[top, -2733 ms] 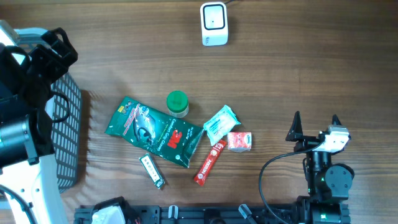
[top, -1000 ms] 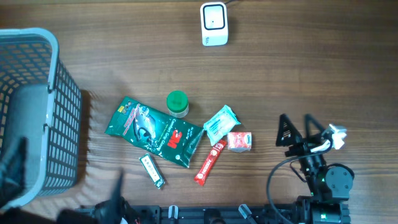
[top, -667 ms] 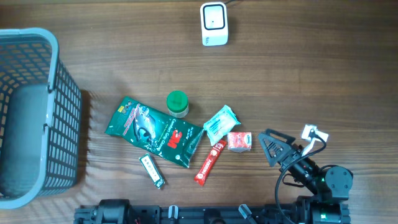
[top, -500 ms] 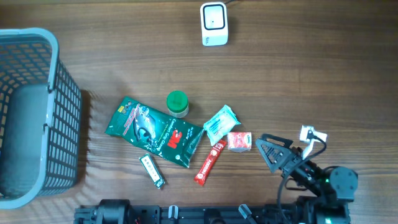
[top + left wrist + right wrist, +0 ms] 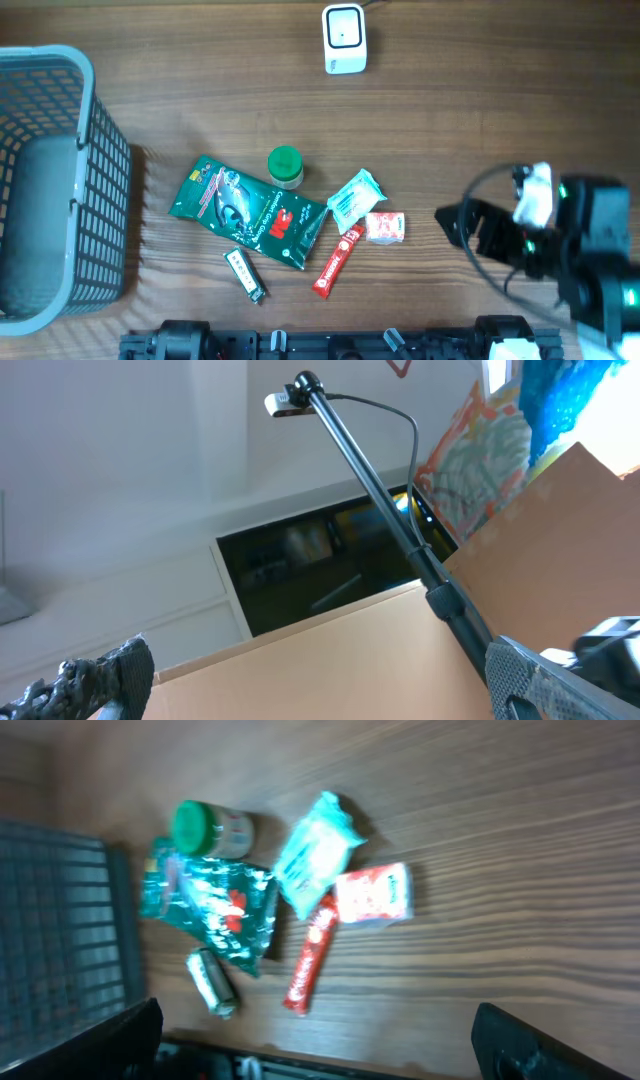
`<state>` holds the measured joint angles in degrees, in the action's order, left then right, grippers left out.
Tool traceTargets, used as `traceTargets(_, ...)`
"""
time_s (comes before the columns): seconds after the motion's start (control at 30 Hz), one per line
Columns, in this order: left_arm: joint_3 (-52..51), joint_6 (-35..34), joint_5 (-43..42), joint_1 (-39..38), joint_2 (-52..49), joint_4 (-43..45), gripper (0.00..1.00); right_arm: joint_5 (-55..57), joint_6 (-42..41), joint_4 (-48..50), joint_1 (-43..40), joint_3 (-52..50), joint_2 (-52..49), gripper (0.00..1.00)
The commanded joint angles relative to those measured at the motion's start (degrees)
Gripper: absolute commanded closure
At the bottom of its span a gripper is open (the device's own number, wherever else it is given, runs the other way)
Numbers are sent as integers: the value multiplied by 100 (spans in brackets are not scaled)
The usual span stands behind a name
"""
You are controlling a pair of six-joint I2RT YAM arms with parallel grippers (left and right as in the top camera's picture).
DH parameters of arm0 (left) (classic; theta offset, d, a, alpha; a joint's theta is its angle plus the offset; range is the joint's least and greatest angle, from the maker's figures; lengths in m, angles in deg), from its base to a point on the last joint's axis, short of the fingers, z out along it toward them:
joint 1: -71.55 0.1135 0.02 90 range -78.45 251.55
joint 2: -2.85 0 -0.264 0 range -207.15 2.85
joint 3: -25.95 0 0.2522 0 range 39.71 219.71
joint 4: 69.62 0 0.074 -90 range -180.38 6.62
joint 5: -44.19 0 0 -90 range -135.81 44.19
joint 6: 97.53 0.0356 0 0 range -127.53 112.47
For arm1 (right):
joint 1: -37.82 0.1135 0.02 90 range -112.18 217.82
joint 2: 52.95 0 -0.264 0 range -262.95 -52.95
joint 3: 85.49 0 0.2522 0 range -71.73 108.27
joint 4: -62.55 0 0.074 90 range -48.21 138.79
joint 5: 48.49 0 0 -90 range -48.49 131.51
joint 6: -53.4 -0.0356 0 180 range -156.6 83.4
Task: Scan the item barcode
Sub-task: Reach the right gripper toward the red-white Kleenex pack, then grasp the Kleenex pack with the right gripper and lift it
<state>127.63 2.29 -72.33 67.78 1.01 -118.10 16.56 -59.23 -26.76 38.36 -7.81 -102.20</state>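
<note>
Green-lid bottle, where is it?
In the overhead view the green-lid bottle sits mid-table, right by the far edge of the big green packet, with the pale blue packet to its right.

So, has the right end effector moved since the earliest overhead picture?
Yes. In the overhead view the right end effector has swung left and now points toward the red and white packet, which lies where it lay.

Overhead straight down on table (image 5: 480,110); right wrist obliquely over same green pouch (image 5: 212,907); left wrist upward.
</note>
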Motion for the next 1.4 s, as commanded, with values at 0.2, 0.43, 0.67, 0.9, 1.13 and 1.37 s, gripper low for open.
traceTargets(0.2, -26, 50, 111, -24, 44, 17, 0, 127, -940, 876, 1084, -219, -2898, 1)
traceTargets(0.43, -26, 50, 111, -24, 44, 17, 0, 566, -2205, 2559, 2157, -1298, -4229, 8)
traceTargets(0.67, -26, 50, 111, -24, 44, 17, 0, 592, -2253, 3587, 2159, -2055, -4232, 23)
traceTargets(0.9, -26, 50, 111, -24, 44, 17, 0, 627, -2295, 4061, 2157, -2267, -4170, 85)
traceTargets(1.13, -26, 48, 111, -24, 44, 15, 0, 654, -1228, 3915, 2159, -1631, -3176, 96)
traceTargets(1.37, -26, 50, 114, -24, 44, 13, 0, 1329, -1049, 4448, 2159, -1432, -857, 96)
